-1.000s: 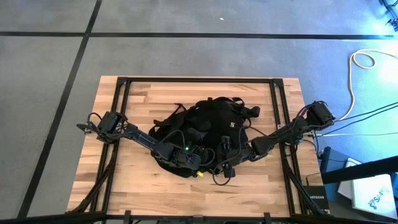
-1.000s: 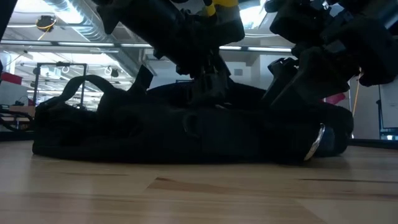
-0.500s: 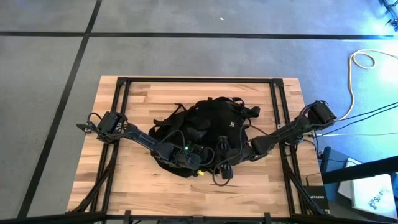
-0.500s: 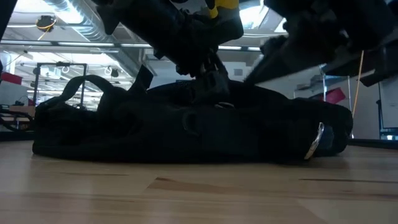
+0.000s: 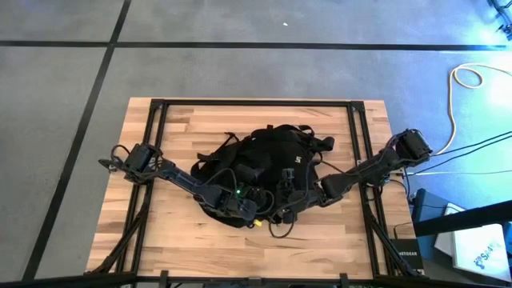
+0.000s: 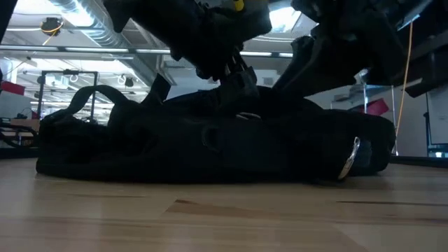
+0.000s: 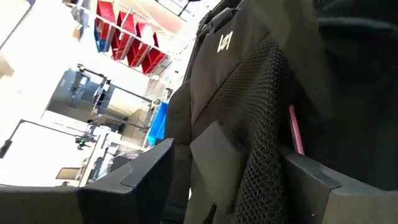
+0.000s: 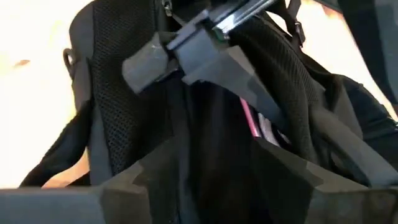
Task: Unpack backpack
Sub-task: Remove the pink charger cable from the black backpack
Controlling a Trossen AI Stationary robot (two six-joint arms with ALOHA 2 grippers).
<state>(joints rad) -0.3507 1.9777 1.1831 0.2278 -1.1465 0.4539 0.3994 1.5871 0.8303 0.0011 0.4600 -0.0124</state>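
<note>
backpack (image 5: pixel 272 164) mid-table | left claw (image 5: pixel 254 204) part open at its mesh flap | right claw (image 5: pixel 286 210) part open over fabric beside pink item (image 8: pixel 250 121)

Your right claw (image 5: pixel 282 210) has risen a little over the backpack's (image 5: pixel 268 156) near edge. In the low view, the near right corner of the backpack has lifted slightly and its metal buckle (image 6: pixel 351 158) has risen.
</note>
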